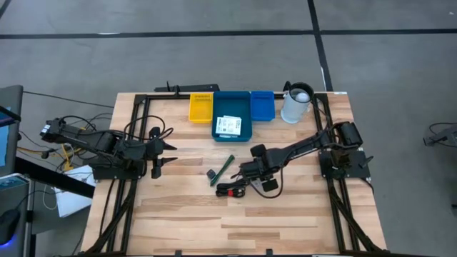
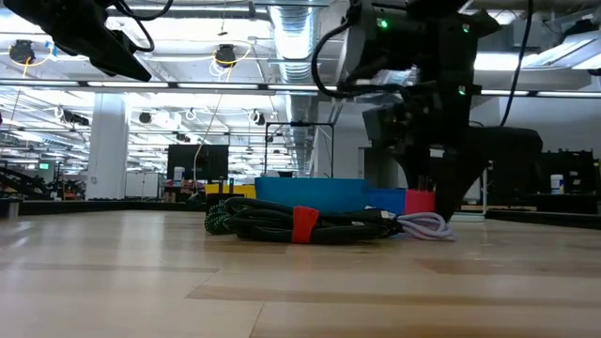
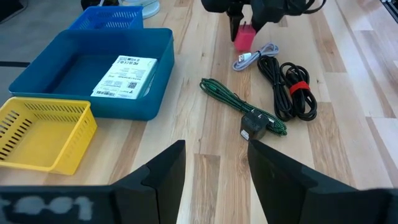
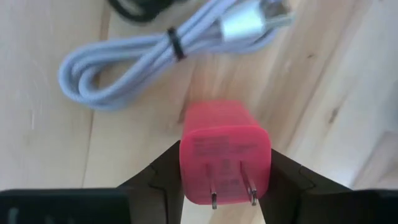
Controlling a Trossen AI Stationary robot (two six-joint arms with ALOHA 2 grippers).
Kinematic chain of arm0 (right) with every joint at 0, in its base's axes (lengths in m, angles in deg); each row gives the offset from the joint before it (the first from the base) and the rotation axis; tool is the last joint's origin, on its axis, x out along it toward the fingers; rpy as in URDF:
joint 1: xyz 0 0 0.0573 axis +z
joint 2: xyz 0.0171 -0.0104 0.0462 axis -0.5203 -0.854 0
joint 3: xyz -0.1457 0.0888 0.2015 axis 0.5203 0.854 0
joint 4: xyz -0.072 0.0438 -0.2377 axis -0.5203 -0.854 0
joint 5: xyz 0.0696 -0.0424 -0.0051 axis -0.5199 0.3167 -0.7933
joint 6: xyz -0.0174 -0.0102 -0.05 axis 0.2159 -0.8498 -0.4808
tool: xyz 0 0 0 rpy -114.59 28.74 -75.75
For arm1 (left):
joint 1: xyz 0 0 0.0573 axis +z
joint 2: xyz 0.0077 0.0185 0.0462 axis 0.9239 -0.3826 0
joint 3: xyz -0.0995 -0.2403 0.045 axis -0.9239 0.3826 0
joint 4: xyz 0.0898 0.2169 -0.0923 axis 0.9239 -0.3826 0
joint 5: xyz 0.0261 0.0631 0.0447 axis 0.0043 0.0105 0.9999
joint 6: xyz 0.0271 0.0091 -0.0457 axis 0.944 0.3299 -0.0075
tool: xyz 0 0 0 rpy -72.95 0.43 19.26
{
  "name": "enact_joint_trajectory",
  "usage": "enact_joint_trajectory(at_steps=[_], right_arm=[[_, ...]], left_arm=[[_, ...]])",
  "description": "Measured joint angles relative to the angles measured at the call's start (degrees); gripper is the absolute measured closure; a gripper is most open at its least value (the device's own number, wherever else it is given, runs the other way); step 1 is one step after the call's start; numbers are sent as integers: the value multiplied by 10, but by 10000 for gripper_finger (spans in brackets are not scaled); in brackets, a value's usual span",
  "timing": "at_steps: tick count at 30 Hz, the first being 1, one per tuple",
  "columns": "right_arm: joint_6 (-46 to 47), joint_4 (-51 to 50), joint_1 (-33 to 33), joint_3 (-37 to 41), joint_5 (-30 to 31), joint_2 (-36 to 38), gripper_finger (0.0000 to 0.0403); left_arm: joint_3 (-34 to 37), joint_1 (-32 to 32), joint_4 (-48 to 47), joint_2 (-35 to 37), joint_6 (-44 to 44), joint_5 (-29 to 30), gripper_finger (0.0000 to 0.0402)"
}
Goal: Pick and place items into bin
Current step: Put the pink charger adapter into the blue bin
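The table [image 1: 285,221] carries three bins along its far edge: yellow bin [image 1: 201,108], large blue bin [image 1: 232,118] and small blue bin [image 1: 262,106]. A white card [image 1: 228,126] with print too small to read lies in the large blue bin. Near the table centre lie a black cable [image 3: 287,93] with a red tie, a green cable [image 3: 239,106] and a grey cable [image 4: 149,53]. The right gripper [image 4: 225,177] is clamped on a pink plug [image 4: 225,152] just above the grey cable. The left gripper [image 3: 216,165] stands half open and empty near the left edge.

Two dark jointed arms [image 1: 300,148], black cables, flat black fingers [image 3: 283,180], green indicator lights
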Motion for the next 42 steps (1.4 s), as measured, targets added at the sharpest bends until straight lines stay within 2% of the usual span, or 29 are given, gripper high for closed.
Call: enact_joint_trajectory(at_steps=[10,23,33,42], right_arm=[[-29,-84,-30,-65,17,0,260],[-92,-201,-164,-171,77,0,260],[-133,-178,-299,-237,78,0,260],[-148,-143,-412,-245,66,0,255]], left_arm=[[0,0,0,0,0,0,237],[0,0,0,0,0,0,237],[0,0,0,0,0,0,237],[0,0,0,0,0,0,237]])
